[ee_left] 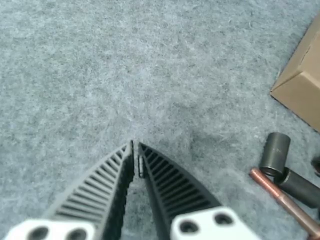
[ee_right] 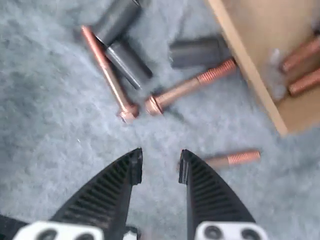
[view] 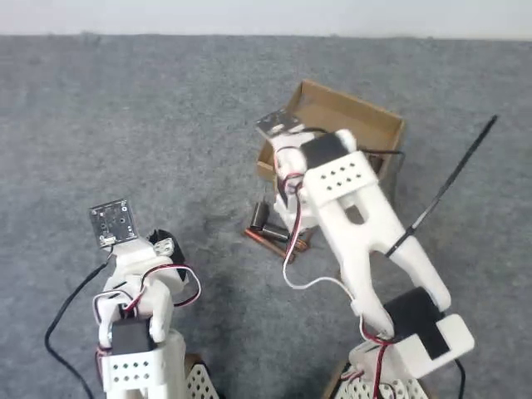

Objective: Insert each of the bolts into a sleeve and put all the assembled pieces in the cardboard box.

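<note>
Copper bolts and dark sleeves lie loose on the grey carpet beside the cardboard box (view: 337,125). In the right wrist view my right gripper (ee_right: 160,162) hangs open over the carpet, nothing between its fingers. Just beyond it lie one long bolt (ee_right: 107,75), a second bolt (ee_right: 190,85) and a third bolt (ee_right: 235,158) partly behind one finger. Three sleeves (ee_right: 129,62) lie among them. Two bolt ends (ee_right: 302,67) show inside the box (ee_right: 245,65). My left gripper (ee_left: 136,147) is shut and empty, well short of a sleeve (ee_left: 275,152) and a bolt (ee_left: 285,202).
In the high view the right arm (view: 341,179) reaches over the pile (view: 270,229) at the box's near corner. The left arm (view: 137,274) stands at the lower left, its gripper (view: 164,243) over bare carpet. A black cable (view: 457,170) runs past the box.
</note>
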You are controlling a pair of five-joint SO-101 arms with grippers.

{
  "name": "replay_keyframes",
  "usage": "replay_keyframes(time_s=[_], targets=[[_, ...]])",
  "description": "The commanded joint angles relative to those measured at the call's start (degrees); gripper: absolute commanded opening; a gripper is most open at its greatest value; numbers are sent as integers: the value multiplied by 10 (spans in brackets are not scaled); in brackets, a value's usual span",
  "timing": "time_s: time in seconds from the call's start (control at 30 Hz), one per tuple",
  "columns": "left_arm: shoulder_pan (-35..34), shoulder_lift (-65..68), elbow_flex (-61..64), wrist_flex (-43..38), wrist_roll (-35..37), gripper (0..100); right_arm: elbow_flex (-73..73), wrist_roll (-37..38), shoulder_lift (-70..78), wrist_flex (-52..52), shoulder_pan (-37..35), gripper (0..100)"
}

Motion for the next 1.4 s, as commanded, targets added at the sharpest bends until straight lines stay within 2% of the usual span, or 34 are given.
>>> replay_keyframes(time_s=[0.0,0.13,0.2,0.5,0.6,0.7,0.97,1.17,1.37], targets=[[-4,-13,-7,4,-6,12,24,58,-34,-75,-10,110],[-4,-13,-7,4,-6,12,64,202,-27,-160,-14,110],[-4,-13,-7,4,-6,12,82,240,-26,-194,-14,110],[-4,-13,-7,3,-6,12,123,250,-25,-219,-42,110],[-3,-13,-7,2,-6,12,149,298,-25,-236,-72,110],[-3,-13,-7,2,-6,12,179,316,-25,-272,-85,110],[-3,-13,-7,2,-6,12,199,354,-25,-308,-84,174],[-3,-13,-7,2,-6,12,200,360,-15,-333,-84,169],[-3,-13,-7,2,-6,12,164,361,68,-349,-71,169]])
